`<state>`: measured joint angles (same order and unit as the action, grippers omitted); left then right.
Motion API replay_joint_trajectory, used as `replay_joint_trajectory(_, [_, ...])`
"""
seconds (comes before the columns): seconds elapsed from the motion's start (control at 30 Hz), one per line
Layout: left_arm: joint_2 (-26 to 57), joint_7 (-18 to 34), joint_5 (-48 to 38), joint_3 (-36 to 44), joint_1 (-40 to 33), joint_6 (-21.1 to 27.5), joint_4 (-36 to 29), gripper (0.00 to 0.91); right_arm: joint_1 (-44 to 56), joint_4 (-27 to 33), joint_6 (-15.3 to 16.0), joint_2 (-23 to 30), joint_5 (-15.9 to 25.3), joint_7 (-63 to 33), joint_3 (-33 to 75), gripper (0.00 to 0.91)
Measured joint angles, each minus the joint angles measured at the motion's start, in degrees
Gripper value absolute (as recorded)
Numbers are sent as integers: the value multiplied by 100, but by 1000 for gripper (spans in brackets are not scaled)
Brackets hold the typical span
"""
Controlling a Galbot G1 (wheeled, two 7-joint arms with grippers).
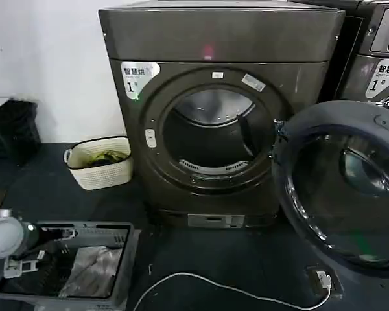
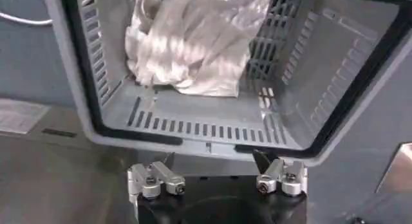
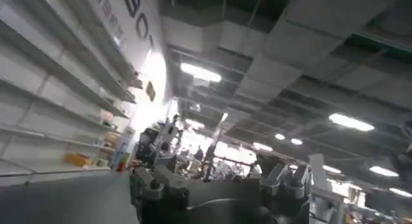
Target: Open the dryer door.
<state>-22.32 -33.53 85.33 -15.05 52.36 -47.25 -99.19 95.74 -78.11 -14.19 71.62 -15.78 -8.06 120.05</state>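
Left end effector [image 2: 217, 177] over grey basket [image 2: 193, 125]

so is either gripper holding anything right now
Nothing is held. The left gripper hangs open above the grey basket; the right gripper is open too.

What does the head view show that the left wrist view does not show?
Head view alone: the dryer with the dryer door swung open to its right, a white basket beside it, a white cable on the floor.
Both: the left gripper, jaws open, and the grey crate holding pale cloth.
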Motion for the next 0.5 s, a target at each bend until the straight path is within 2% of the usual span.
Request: replay_joint_trajectory(0.5, [-44,-13,173,9,8,6,76,907,37,199,11,23,-38,60,159,907])
